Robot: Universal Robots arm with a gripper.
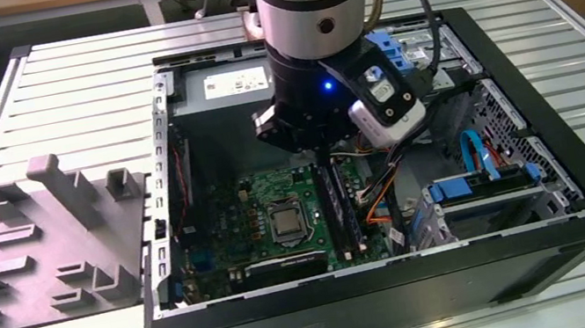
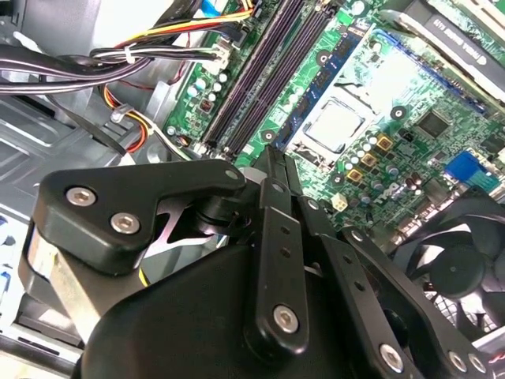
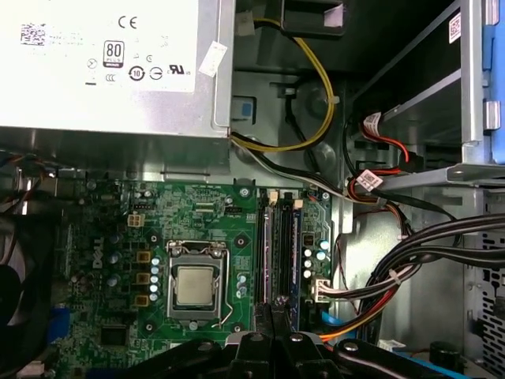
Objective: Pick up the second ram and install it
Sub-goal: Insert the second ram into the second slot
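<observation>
Beside the CPU (image 3: 194, 286), the ram (image 3: 269, 245) stands edge-up in its slot. The tool (image 3: 272, 305), tips pressed together, sits over one end, apparently to push it home.

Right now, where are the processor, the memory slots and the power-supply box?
processor (image 3: 195, 286): first wrist view, middle of its metal lid.
memory slots (image 2: 264, 75): second wrist view, midway along the dark row of slots.
power-supply box (image 3: 110, 103): first wrist view, pale face below its labels.
</observation>
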